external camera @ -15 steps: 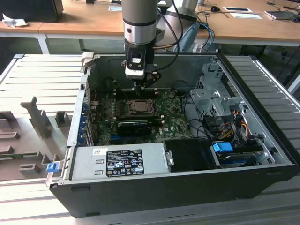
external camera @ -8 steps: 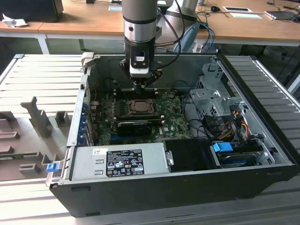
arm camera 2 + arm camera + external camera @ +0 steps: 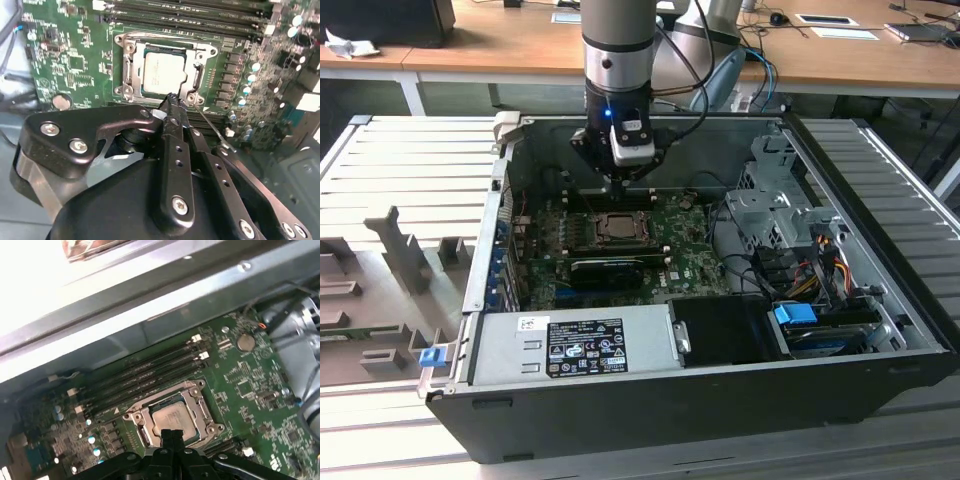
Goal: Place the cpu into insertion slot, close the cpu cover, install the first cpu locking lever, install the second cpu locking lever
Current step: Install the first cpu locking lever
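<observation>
The cpu (image 3: 164,74) lies in its slot (image 3: 191,76) under the shut cover (image 3: 130,75), and the fingers (image 3: 171,127), pinched tight together, sit just beside a thin lever (image 3: 210,127), so I'd push it slowly and straight

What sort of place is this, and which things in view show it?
Probably a robotics lab or workshop: a robot arm hangs over an open computer case that sits on a slatted metal bench, with wooden desks behind.
</observation>
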Tool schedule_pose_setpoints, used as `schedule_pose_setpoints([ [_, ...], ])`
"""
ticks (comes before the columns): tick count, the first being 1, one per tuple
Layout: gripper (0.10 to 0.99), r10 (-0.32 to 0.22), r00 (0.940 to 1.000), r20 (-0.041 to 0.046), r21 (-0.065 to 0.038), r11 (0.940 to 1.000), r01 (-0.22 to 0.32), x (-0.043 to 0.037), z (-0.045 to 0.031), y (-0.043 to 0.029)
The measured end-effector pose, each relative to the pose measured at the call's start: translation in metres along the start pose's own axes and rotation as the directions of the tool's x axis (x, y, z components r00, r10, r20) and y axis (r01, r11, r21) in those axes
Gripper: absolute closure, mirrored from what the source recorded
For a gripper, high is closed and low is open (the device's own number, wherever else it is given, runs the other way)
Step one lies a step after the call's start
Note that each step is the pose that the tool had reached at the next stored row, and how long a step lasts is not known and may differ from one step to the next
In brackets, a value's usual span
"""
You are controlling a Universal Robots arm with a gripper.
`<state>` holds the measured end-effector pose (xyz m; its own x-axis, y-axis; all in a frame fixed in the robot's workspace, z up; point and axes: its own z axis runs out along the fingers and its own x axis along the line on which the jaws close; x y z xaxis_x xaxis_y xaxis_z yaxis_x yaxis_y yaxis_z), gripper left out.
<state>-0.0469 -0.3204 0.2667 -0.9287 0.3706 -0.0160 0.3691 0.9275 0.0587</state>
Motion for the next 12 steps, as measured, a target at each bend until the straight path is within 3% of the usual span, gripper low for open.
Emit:
schedule_pose_setpoints([
  [4, 0.98, -0.066, 0.9978, -0.0038, -0.001, 0.9978, 0.066, 0.0, 0.0001, 0.0],
  [7, 0.98, -0.133, 0.9911, -0.0076, -0.003, 0.9911, 0.133, 0.0, 0.0002, 0.0],
  [9, 0.98, -0.195, 0.9808, -0.0111, -0.004, 0.9808, 0.195, 0.0, 0.0003, -0.0001],
  [12, 0.98, -0.246, 0.9692, -0.0137, -0.005, 0.9693, 0.246, 0.0, 0.0006, 0.0],
])
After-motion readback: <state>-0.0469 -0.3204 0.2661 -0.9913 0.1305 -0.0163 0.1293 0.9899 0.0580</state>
